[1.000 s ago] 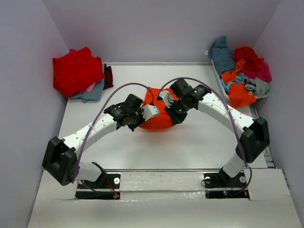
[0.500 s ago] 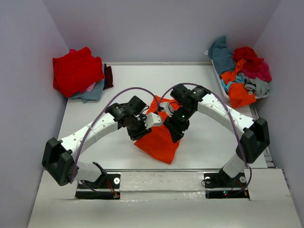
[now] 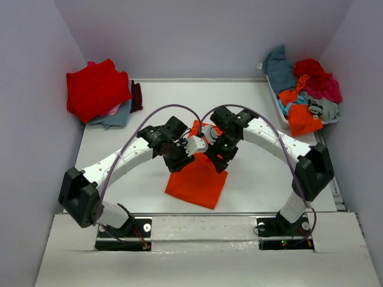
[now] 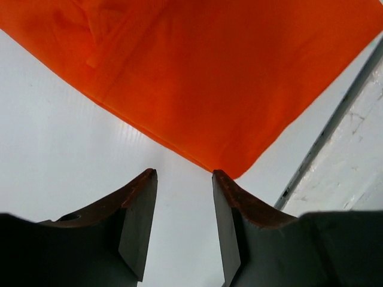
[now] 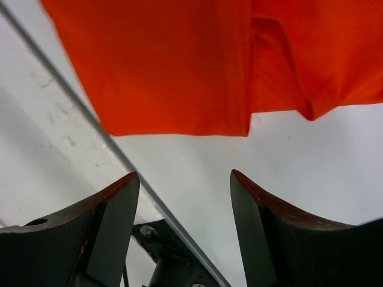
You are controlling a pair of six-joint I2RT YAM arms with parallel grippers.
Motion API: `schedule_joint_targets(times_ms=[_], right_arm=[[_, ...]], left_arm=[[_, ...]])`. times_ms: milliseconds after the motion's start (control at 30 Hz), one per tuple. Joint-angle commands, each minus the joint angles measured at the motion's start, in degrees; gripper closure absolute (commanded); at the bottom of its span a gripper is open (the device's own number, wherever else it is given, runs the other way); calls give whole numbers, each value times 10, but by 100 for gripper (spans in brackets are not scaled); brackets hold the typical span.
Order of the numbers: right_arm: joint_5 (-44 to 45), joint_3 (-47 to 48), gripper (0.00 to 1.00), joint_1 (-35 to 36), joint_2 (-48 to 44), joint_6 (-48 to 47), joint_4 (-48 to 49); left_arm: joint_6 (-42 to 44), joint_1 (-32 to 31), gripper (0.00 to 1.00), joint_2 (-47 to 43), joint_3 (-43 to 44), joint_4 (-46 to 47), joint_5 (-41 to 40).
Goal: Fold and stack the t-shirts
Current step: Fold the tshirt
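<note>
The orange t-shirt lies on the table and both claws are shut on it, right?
No. The orange t-shirt lies on the table, but the left claw and right claw are open and empty; both wrist views show it.

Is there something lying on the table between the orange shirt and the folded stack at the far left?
No object lies on the table between the orange shirt and the stack. Only the left arm reaches across that path, above the surface.
</note>
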Motion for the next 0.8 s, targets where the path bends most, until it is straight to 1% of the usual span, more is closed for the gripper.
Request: schedule_joint_targets(times_ms=[0,33,67,133,167,233,267,333,367,400,433,500,533,567,633,667,767], right_arm=[[108,43,33,-5,57,46,85],[114,59,33,-11,66,49,87],[116,89,33,-28,84,55,89],[117,123,33,-49,106,57,89],[121,141,33,-60,118,60,86],[115,194,34,-100,156,73,78],[111,230,34,-115,169,86,75],[96,264,34,-148,194,92,58],[95,282,34,-155,219,93,53],[97,305,34,-160,227,94,50],[108,312,34,-166,233,95,55],[116,333,34,-173,259,97,45],[109,366,34,-180,271,99,24],[103,380,34,-187,291,105,15],[78,386,34,-187,295,109,18],[73,383,34,-187,296,109,16],[70,375,34,-192,302,114,16]], left_arm=[[-20,-1,49,37,40,62,-1],[-26,4,49,45,42,73,-22],[-28,4,50,63,52,85,-26],[-36,11,50,83,67,96,-27],[-47,27,50,94,87,103,-30],[-53,44,50,134,115,101,-20],[-61,64,50,162,145,100,-20],[-61,81,51,195,180,92,-13],[-64,98,51,229,220,83,-13],[-66,105,51,245,241,77,-14],[-66,111,51,262,282,67,-11],[-66,123,51,314,328,50,-8],[-65,124,51,332,351,39,-3],[-62,129,51,370,401,14,-1],[-68,135,51,399,440,1,14],[-69,144,51,424,477,-11,23],[-76,154,51,471,532,-36,47]])
